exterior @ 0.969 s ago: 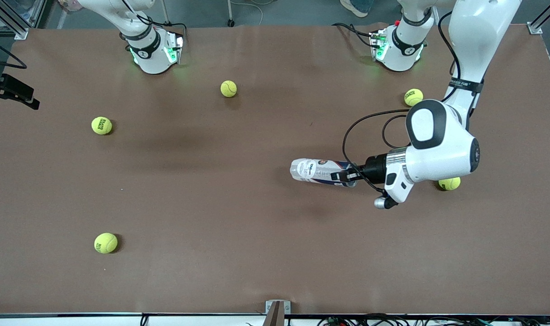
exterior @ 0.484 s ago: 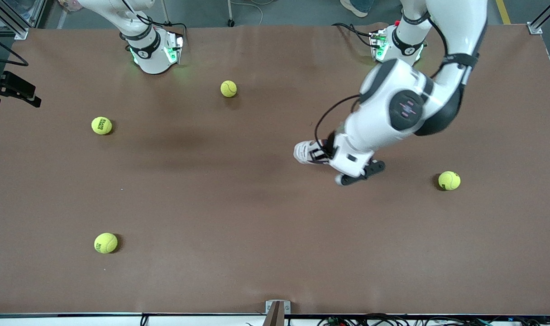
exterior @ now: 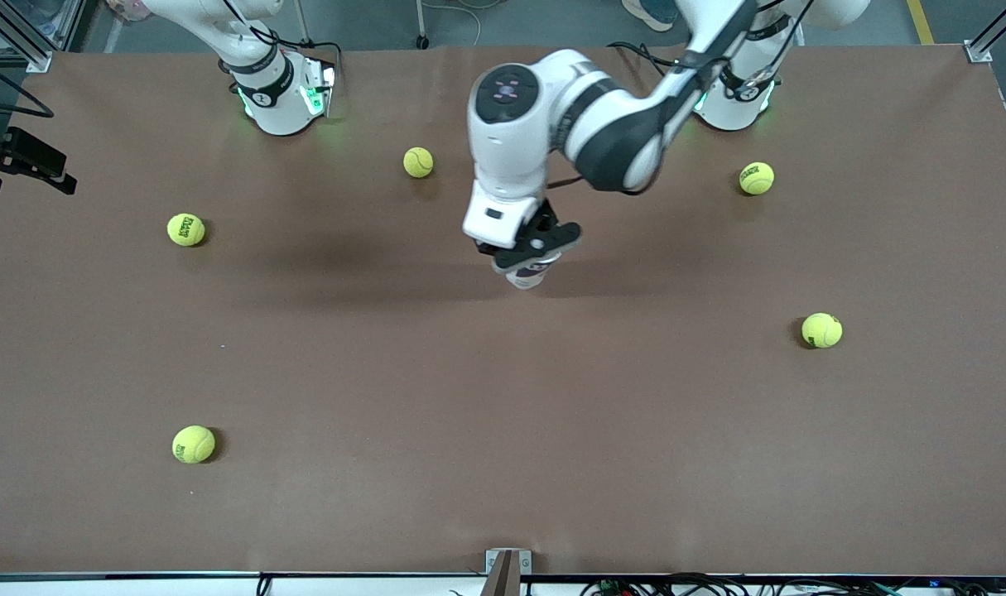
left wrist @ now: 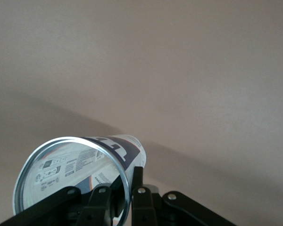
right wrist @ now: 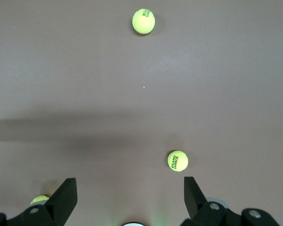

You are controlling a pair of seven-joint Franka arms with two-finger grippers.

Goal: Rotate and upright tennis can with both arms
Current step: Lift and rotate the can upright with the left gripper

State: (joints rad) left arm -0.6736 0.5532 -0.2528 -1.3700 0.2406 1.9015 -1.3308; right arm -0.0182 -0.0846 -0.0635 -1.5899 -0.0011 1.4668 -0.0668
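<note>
The tennis can (exterior: 527, 277), clear with a white-and-navy label, hangs steeply under my left gripper (exterior: 529, 248) over the middle of the table, and the hand hides most of it. In the left wrist view my left gripper (left wrist: 127, 181) is shut on the can (left wrist: 80, 162) at its open metal rim, one finger inside and one outside. The can's closed end points down at the table. My right gripper (right wrist: 129, 188) waits open and empty above the table by the right arm's base, at the left edge of the front view.
Several yellow-green tennis balls lie scattered: one (exterior: 418, 162) near the right arm's base (exterior: 279, 91), two (exterior: 186, 229) (exterior: 194, 444) toward the right arm's end, two (exterior: 756, 178) (exterior: 822, 329) toward the left arm's end. The right wrist view shows balls (right wrist: 143, 21) (right wrist: 178, 160) below.
My left arm has swung a little way across the middle of the table, carrying the can. The can has turned from lying level to hanging nearly on end. The right arm has not moved.
</note>
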